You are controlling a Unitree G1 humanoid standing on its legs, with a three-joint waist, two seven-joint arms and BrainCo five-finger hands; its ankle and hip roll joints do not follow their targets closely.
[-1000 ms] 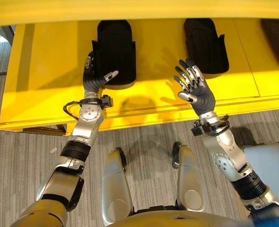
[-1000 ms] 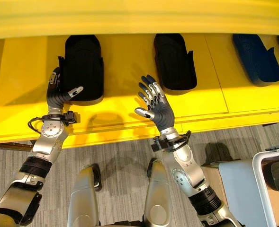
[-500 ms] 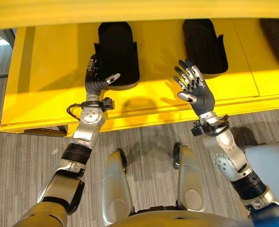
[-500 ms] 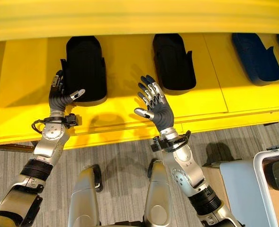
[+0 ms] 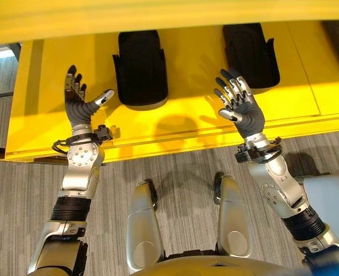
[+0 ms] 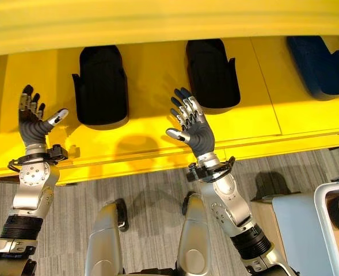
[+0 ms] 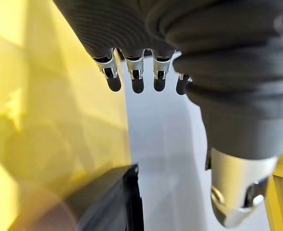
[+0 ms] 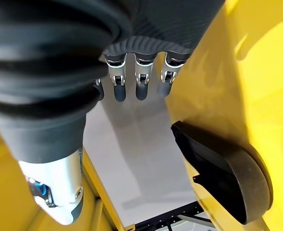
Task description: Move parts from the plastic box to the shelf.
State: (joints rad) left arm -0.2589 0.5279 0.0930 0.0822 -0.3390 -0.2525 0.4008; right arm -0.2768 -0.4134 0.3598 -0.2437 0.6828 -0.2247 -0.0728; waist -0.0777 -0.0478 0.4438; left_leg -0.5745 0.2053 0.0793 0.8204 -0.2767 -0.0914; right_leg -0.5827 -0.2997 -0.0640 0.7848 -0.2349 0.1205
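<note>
Shelf (image 5: 54,86) work, as I see it from the head cameras: my left hand (image 5: 77,103) is raised over the yellow board with fingers spread and holding nothing, just left of the nearest black part (image 5: 140,66). My right hand (image 5: 241,109) is likewise spread and empty, just below a second black part (image 5: 250,52); a dark blue part (image 6: 319,66) lies farther right.

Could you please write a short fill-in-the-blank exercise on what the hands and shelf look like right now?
1. The shelf is coloured ____.
2. The left hand has its fingers ____ and holds nothing.
3. The black part lies between the left hand and the ____ hand.

Missing words: yellow; open; right
</note>
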